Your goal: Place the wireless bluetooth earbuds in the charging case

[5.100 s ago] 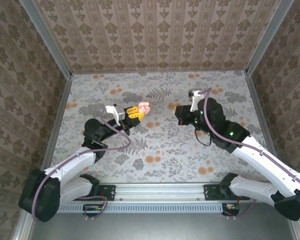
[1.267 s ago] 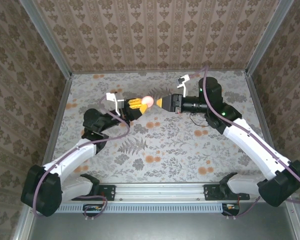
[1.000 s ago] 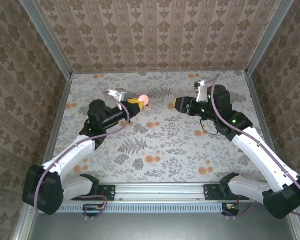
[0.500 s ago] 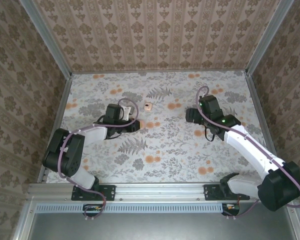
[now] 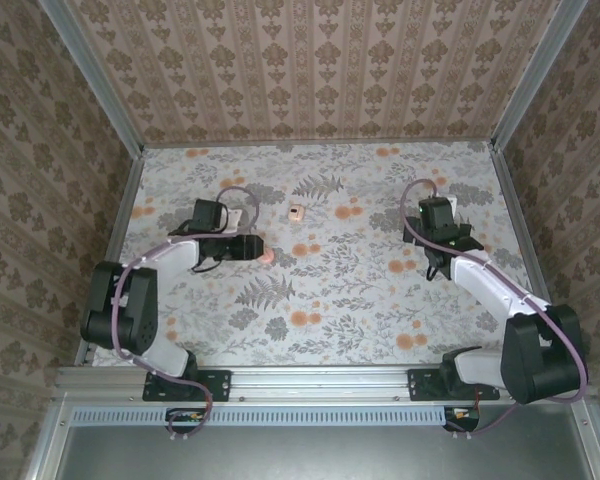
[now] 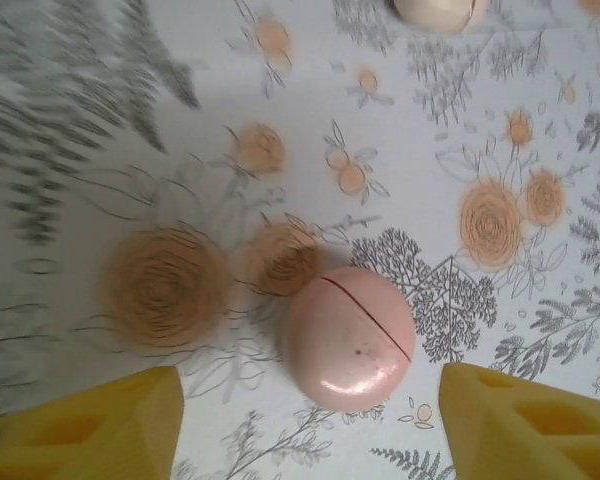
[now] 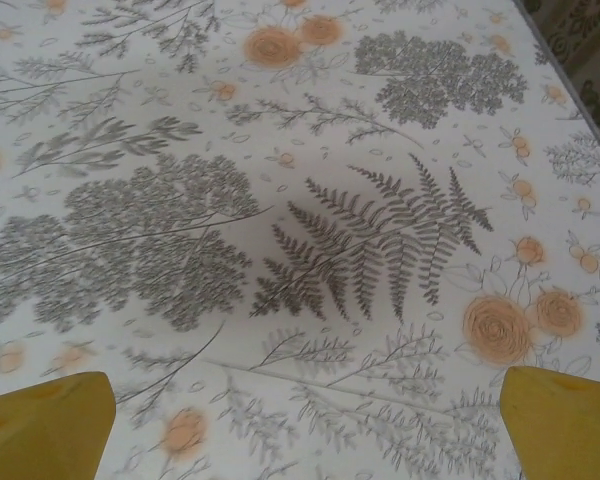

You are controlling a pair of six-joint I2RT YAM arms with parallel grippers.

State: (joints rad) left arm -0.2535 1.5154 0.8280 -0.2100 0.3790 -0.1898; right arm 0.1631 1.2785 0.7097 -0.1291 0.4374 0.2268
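Between the yellow fingers (image 6: 110,425) of your left gripper (image 6: 315,430), spread wide, the pink case (image 6: 348,338) sits shut on the floral table (image 6: 540,120), touching neither finger. From above, you see that gripper low over the table's left half, with the case (image 5: 267,256) just at its tip. 1 small cream piece (image 5: 297,212) lies apart, farther back; what it is you cannot tell. Your right gripper (image 7: 300,425) hangs over bare table, fingers (image 7: 50,410) wide and holding nothing.
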